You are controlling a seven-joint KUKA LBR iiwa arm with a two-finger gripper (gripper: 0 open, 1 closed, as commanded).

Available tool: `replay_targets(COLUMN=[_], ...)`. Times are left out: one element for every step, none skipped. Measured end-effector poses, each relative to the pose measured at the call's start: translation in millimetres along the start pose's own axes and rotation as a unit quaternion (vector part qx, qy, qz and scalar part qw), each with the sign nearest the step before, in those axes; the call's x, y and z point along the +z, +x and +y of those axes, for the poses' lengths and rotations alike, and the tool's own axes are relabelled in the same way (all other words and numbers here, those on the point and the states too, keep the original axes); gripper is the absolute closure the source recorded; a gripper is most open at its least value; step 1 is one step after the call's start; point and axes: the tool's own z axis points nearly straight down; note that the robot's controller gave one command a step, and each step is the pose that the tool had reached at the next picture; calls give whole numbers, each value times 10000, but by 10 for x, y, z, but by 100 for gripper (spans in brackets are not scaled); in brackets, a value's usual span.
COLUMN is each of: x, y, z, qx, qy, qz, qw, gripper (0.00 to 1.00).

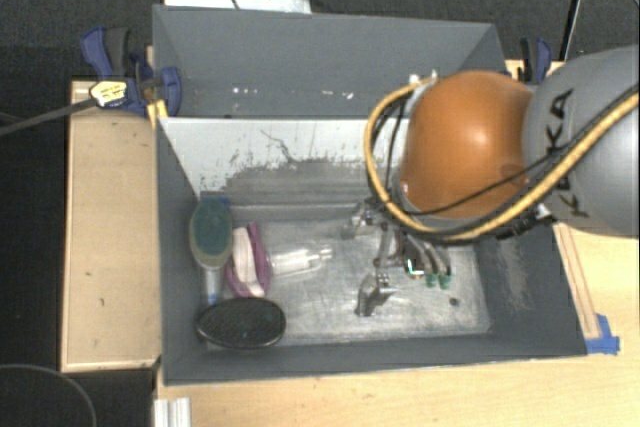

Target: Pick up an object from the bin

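My gripper (403, 287) hangs low over the bare floor in the right half of the bin, below the orange cover. One metal finger (370, 298) reaches down on the left, and the other, with small green bits (436, 279), stands to the right. The fingers are open and nothing is between them. The nearest thing is a small clear plastic bottle (298, 261), lying on its side just left of the gripper and apart from it. A pink and purple object (250, 260) lies beside the bottle on its left.
Along the bin's left wall stands a grey object with a round teal top (211, 230). A black oval disc (240, 323) lies in the front left corner. The arm and its cables cover the bin's right rear part.
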Motion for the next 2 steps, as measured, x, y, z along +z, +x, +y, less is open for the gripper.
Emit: replay_targets(x=[1508,1476], y=[-544,-548], z=[120,119], qx=[-51,-24], qy=[-2,-5], qz=[-23,-40], qw=[10000,10000], gripper=[0,100])
